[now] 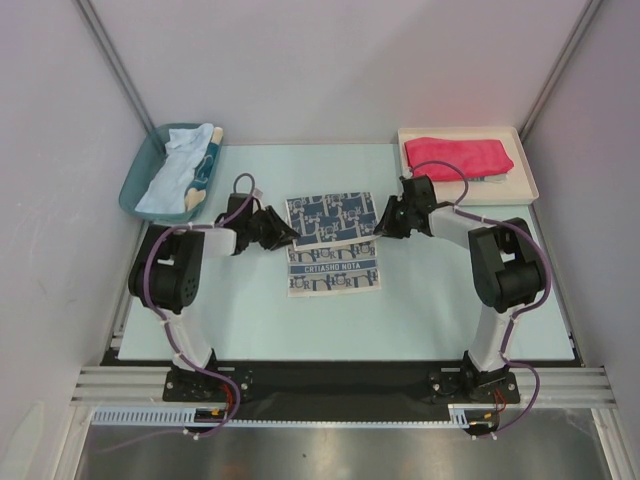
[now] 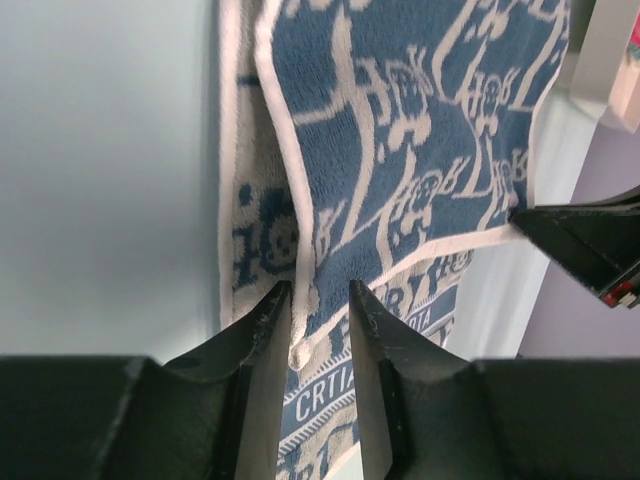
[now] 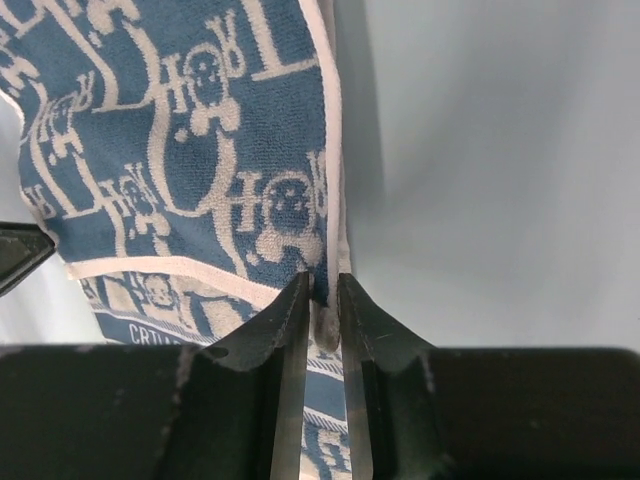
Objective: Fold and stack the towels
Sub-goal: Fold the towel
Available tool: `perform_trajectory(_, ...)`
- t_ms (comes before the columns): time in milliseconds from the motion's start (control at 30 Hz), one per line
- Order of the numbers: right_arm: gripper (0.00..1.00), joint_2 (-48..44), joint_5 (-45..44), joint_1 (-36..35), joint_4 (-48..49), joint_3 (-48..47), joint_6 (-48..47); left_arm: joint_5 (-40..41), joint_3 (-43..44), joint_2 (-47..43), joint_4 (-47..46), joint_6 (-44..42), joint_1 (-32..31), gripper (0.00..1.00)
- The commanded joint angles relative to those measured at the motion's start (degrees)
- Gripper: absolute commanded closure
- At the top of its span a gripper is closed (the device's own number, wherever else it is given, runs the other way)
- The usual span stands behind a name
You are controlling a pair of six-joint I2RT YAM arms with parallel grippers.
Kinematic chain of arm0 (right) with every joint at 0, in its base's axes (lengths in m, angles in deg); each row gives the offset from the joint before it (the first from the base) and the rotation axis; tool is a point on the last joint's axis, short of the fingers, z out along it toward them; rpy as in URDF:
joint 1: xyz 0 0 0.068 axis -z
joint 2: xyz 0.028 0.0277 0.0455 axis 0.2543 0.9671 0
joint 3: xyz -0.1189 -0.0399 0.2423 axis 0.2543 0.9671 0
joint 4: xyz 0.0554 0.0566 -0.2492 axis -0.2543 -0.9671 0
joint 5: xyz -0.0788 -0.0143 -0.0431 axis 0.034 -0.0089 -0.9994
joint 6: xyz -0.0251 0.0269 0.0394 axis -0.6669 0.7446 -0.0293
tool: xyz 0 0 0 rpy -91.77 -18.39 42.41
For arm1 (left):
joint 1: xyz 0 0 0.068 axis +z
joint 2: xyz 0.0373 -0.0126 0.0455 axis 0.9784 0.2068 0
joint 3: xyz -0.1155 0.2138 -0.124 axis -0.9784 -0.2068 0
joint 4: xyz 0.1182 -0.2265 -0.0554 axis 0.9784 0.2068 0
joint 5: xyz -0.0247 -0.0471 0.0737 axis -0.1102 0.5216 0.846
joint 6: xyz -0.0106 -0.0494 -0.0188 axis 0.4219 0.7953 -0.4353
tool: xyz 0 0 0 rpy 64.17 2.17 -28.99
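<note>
The blue-and-white patterned towel (image 1: 330, 218) lies mid-table, one half lifted and folded partway over the lettered half (image 1: 333, 270). My left gripper (image 1: 287, 233) is part open around the flap's left corner; in the left wrist view the gripper (image 2: 320, 290) has the towel (image 2: 420, 130) corner between its fingertips. My right gripper (image 1: 384, 222) is at the right corner, and its jaws (image 3: 322, 280) are slightly open around the towel (image 3: 180, 130) edge. A red-pink towel (image 1: 455, 155) lies folded in the white tray (image 1: 530, 175). A pale blue towel (image 1: 178, 175) lies in the teal bin (image 1: 138, 180).
The bin stands at the table's back left corner and the tray at the back right. White walls close in the back and sides. The arm bases sit at the near edge. The right gripper's tip shows in the left wrist view (image 2: 585, 245).
</note>
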Motion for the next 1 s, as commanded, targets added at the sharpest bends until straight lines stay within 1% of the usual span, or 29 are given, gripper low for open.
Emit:
perform_trajectory(0, 0.77, -1.97, -2.15, -0.67, 0.89, 0.62, -1.24, 1.4, -0.26, -3.23, 1.13, -3.08, -1.76, 0.65)
perform_trajectory(133, 0.76, -2.41, -2.5, -0.5, 1.15, 1.06, -1.33, 4.21, -0.43, -3.14, 2.72, -3.61, -2.73, 0.65)
perform_trajectory(267, 0.77, -2.32, -2.59, -0.59, 1.07, 1.06, -1.41, 5.44, -0.96, -3.14, 3.6, -3.78, -3.08, 0.69)
perform_trajectory(300, 0.78, -2.49, -2.59, -0.67, 1.07, 1.06, -1.5, 5.45, -1.14, -3.31, 3.6, -3.87, -3.17, 0.71)
perform_trajectory(400, 0.87, -2.49, -2.76, -0.59, 1.15, 1.07, -1.5, 5.62, -1.4, -4.28, 3.95, -3.96, -3.35, 0.79)
perform_trajectory(433, 0.92, -2.49, -2.85, -0.59, 1.15, 0.89, -1.5, 5.71, -1.4, -4.63, 4.13, -4.13, -3.35, 0.82)
perform_trajectory(467, 0.94, -2.58, -2.85, -0.67, 0.81, 0.8, -1.5, 5.71, -1.32, -5.07, 4.39, -4.31, -3.35, 0.9)
perform_trajectory(533, 1.0, -2.76, -2.85, -0.68, 0.63, 0.45, -1.59, 5.62, -0.88, -6.3, 4.83, -4.66, -3.35, 0.96)
perform_trajectory(567, 1.0, -3.02, -2.94, -0.85, 0.45, 0.45, -1.59, 5.54, -0.53, -6.65, 5.53, -4.83, -3.35, 1.0)
perform_trajectory(767, 1.0, -6.71, -3.55, -1.29, -1.83, -0.25, -1.85, 4.57, 0.53, -10.42, 7.38, -5.01, -3.35, 1.0)
perform_trajectory(967, 1.0, -11.89, -5.31, -2.25, -4.99, 0.18, -2.55, 4.04, -1.23, -15.09, 9.49, -5.01, -3.35, 1.0)
